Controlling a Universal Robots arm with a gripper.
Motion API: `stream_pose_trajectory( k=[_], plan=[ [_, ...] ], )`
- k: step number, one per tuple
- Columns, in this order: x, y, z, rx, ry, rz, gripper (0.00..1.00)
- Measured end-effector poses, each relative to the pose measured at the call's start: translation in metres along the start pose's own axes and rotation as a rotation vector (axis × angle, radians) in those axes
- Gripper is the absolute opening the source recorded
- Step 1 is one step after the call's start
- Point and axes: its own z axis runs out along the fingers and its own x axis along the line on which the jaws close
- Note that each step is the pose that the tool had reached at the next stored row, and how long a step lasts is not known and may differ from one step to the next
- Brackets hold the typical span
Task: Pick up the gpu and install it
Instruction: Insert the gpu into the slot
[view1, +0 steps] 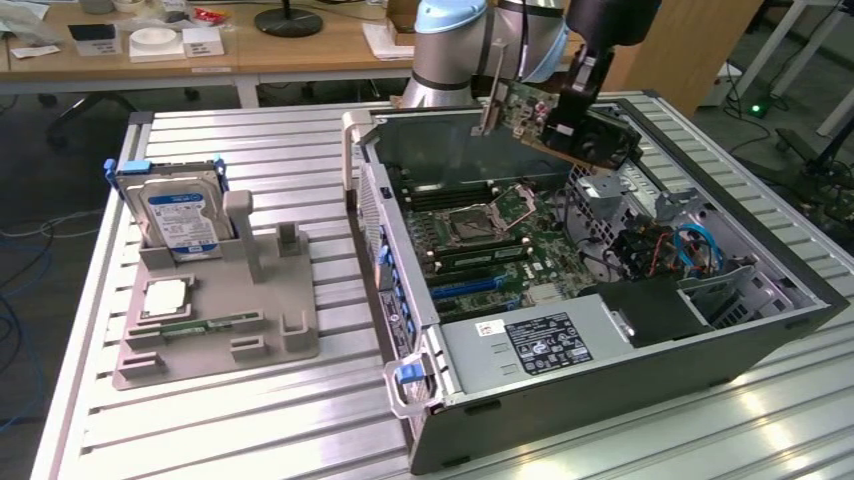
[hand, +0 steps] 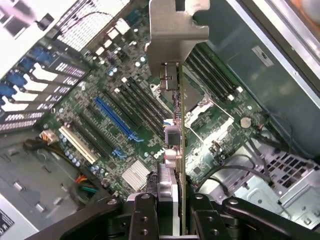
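The gpu (view1: 541, 112), a green card with a black cooler and a silver end bracket, hangs tilted above the far end of the open computer case (view1: 414, 400). My gripper (view1: 583, 75) is shut on its upper edge. In the wrist view the gpu (hand: 181, 145) appears edge-on between my gripper's (hand: 172, 217) black fingers (hand: 142, 215), and its silver bracket (hand: 177, 30) points away from the camera. Below it lies the green motherboard (hand: 225, 125) with a long blue slot (hand: 117, 120), well clear of the card.
A grey fixture tray (view1: 267, 340) on the exterior view's left holds a hard drive with a blue label (view1: 180, 215), a processor (view1: 163, 297) and a memory stick (view1: 214, 323). Inside the case sit a power supply (view1: 534, 345), a drive cage and cables (view1: 674, 250).
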Motion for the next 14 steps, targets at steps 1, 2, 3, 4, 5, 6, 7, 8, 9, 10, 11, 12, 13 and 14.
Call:
stream_pose_trajectory(
  k=[1,2,3,4,5,6,7,8,9,10,11,12,13,14],
  plan=[
    [0.0,0.0,0.0,0.0003,-0.0002,-0.017,0.28],
    [0.0,0.0,0.0,0.0007,-0.0005,-0.033,0.28],
    [0.0,0.0,0.0,0.0009,-0.0008,-0.05,0.28],
    [0.0,0.0,0.0,0.0013,-0.001,-0.066,0.28],
    [0.0,0.0,0.0,0.0017,-0.0012,-0.083,0.28],
    [0.0,0.0,0.0001,0.002,-0.0015,-0.102,0.28],
    [0.0,0.0,0.0,0.0024,-0.0018,-0.119,0.28],
    [0.0,0.0,0.0,0.0027,-0.0019,-0.136,0.28],
    [0.0,0.0,0.0,0.0031,-0.0021,-0.152,0.28],
    [0.0,0.0,0.0,0.0034,-0.0025,-0.169,0.28],
    [0.0,0.0,0.0,0.0038,-0.0027,-0.186,0.28],
    [0.0,0.0,0.0,0.0041,-0.003,-0.204,0.28],
    [0.0,0.0,0.0,0.0044,-0.0032,-0.22,0.28],
    [0.0,0.0,0.0,0.0048,-0.0034,-0.236,0.28]
  ],
)
